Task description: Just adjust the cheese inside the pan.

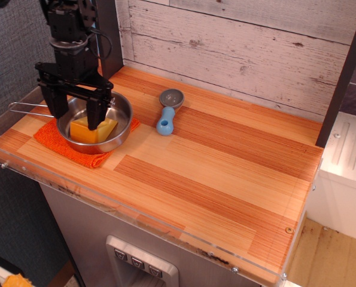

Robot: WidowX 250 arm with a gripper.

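The cheese point(88, 131), a yellow-orange wedge, lies inside the shiny steel pan point(122, 117) at the left end of the counter. The pan's thin wire handle point(27, 106) points left. My black gripper point(76, 113) hangs over the pan's back half with its jaws spread wide. One finger point(59, 105) is at the pan's left rim. The other finger point(94, 116) reaches down to the cheese's top edge. The jaws hold nothing. The arm hides the pan's far rim.
An orange cloth point(51, 139) lies under the pan. A small blue-handled metal scoop point(166, 117) lies to the pan's right. A dark post point(109, 36) stands behind the pan, with a white plank wall point(237, 48) at the back. A clear guard point(142, 222) edges the front.
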